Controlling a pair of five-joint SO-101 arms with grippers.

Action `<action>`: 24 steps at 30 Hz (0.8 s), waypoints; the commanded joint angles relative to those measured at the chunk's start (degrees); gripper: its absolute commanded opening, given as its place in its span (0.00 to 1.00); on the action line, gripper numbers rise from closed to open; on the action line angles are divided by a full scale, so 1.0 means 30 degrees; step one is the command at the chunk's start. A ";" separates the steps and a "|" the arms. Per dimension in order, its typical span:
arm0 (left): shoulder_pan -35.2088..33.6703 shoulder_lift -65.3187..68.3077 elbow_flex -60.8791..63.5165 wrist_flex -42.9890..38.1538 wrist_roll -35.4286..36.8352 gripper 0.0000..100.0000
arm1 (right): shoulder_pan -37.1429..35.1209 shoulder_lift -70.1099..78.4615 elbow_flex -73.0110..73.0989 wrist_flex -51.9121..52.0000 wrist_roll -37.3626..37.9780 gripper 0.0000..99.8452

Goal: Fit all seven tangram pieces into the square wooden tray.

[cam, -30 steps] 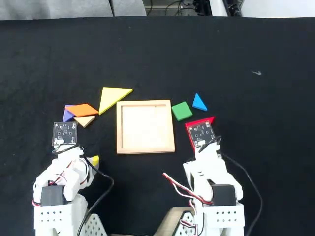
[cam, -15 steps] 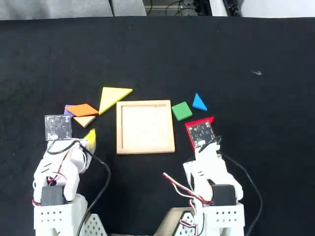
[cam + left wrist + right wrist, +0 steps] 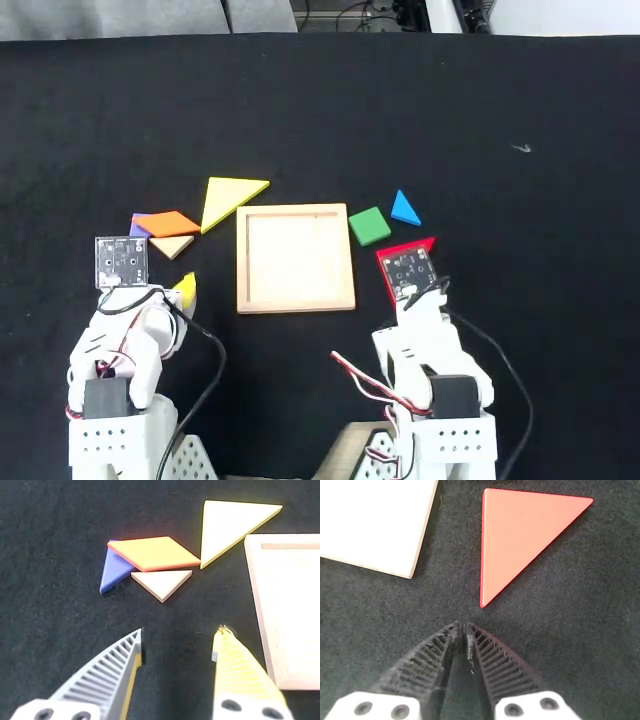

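Black tabletop (image 3: 480, 120). Square wooden tray (image 3: 296, 258) lies mid-tabletop with its bare floor showing; every piece lies outside it.

- **Toward the left edge:** yellow triangle (image 3: 230, 198), and an orange parallelogram (image 3: 152, 553) overlapping a purple triangle (image 3: 112, 570) and touching a plain wooden triangle (image 3: 161, 582).
- **Toward the right edge:** red triangle (image 3: 520, 535), green square (image 3: 369, 225), blue triangle (image 3: 404, 208).

Left claw (image 3: 180, 630) has its fingers apart. Right claw (image 3: 462, 625) has its fingers pressed together.

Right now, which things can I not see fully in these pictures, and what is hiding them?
Red triangle, high view: mostly hidden by the right arm's wrist camera board.
Purple piece, left wrist view: the orange parallelogram overlaps it, so its full shape is unclear.
Wooden tray, left wrist view: cut off by the picture's edge.
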 commanded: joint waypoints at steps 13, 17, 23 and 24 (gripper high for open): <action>0.2066 -0.1495 0.0308 -0.2667 -0.0469 0.23 | -0.0234 -0.1714 -0.0044 0.0088 -0.0029 0.02; 0.1949 -0.1495 0.0308 -0.2608 -0.1201 0.23 | -0.0147 -0.1714 -0.0044 -0.2051 -0.0147 0.02; 0.1949 -0.1495 0.0308 -0.2608 -0.1201 0.23 | -0.0117 -0.1714 -0.0044 -0.8586 -0.0147 0.02; 0.1919 -0.1495 0.0308 -0.2608 -0.1201 0.23 | -0.0117 -0.1714 -0.0044 -0.9729 -0.0147 0.02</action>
